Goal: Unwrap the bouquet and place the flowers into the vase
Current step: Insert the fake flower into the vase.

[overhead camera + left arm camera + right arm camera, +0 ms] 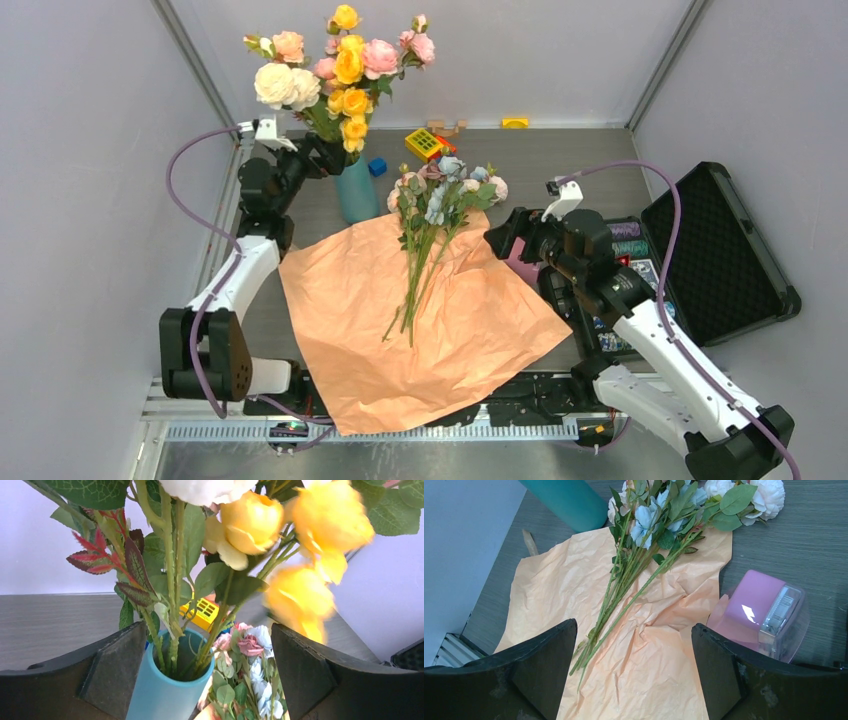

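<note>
Starting at the far left and finding the left gripper [322, 152] hovering just beside the vase [355, 190], tucked under low leaves. Keeping its jaws spread wide, pinching nothing. Looking through the left wrist camera and seeing one dark finger [115, 675] on each side of the vase mouth, with green stems rising out of it between them. Not being able to tell whether either finger is touching the vase wall.

Standing upright on the grey table [600, 160], teal and narrow, and holding tall roses [345, 65] in yellow, pink, peach and white well above the rim.

Moving right to the kraft paper [420, 320], lying opened out flat and crinkled, reaching from the foot of the vase to the near edge. Lying on it loose, the flowers [440, 195]: pale-blue, white, pink and mauve heads pointing far and resting past the paper's far edge, just right of the vase, thin stems fanning back toward the near side.

Passing small items along the far edge: a blue block [377, 167], a yellow toy [423, 143].

Reaching the right gripper [500, 233], hanging over the paper's right edge and aiming left at the stems. Holding its jaws wide apart too, gripping nothing, with stems and paper showing between the fingers [539, 675]. Sitting just right of the paper, a pink box [754, 605]. Lying open at the far right, a black case [720, 250].
</note>
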### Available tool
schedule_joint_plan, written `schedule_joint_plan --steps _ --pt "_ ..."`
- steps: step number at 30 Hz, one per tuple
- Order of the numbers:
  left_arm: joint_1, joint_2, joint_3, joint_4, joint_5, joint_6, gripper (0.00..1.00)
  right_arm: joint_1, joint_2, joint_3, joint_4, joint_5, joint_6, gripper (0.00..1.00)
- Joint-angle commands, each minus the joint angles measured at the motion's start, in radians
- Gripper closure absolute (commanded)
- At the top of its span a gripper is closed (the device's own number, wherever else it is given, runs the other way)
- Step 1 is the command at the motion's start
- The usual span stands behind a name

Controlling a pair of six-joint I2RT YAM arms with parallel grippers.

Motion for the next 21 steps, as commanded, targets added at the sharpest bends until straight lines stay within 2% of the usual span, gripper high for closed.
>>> schedule_joint_plan --steps 1,11,21 --pt "-0.004 -0.092 -0.002 -0.117 -0.027 0.014 0.01 -0.005 -0.031 0.040 -0.002 -0.020 0.013 0.10" --pt "-0.004 -0.247 0.038 -0.434 -0.040 -0.007 0.00 -0.004 -0.060 0.058 -0.032 -0.026 0.026 0.10" --pt "-0.004 -0.326 0.131 -0.770 0.020 -0.055 0.00 -0.003 -0.062 0.085 -0.082 -0.098 0.027 0.11"
